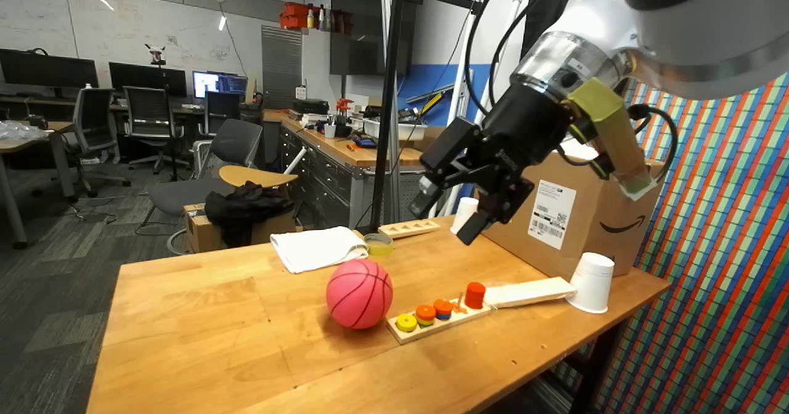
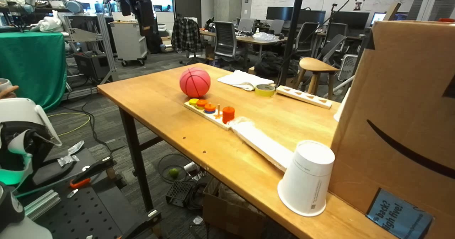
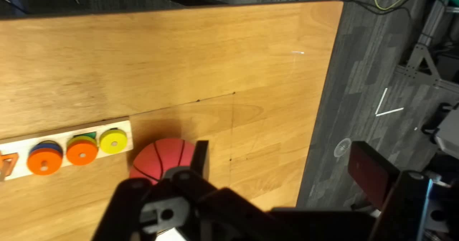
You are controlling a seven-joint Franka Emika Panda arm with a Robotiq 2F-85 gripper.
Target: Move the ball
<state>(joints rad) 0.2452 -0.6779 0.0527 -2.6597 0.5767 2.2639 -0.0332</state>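
Observation:
A pink ball with black lines (image 1: 359, 294) rests on the wooden table (image 1: 203, 334). It shows in both exterior views (image 2: 194, 82). In the wrist view the ball (image 3: 162, 158) is partly hidden behind the left finger. My gripper (image 1: 448, 217) is open and empty, in the air above the table and apart from the ball. It hangs at the upper left in an exterior view (image 2: 142, 15). In the wrist view the wide-spread fingers (image 3: 285, 158) have the table edge and floor between them, and the ball lies outside the left finger.
A wooden peg board with coloured rings (image 1: 441, 321) lies beside the ball. A white cloth (image 1: 317, 247), a yellow tape roll (image 1: 379, 246), a wooden holder (image 1: 410, 228) and a white strip (image 1: 530, 292) lie around. White cups (image 1: 592, 283) and a large cardboard box (image 1: 601, 217) stand at the table's end.

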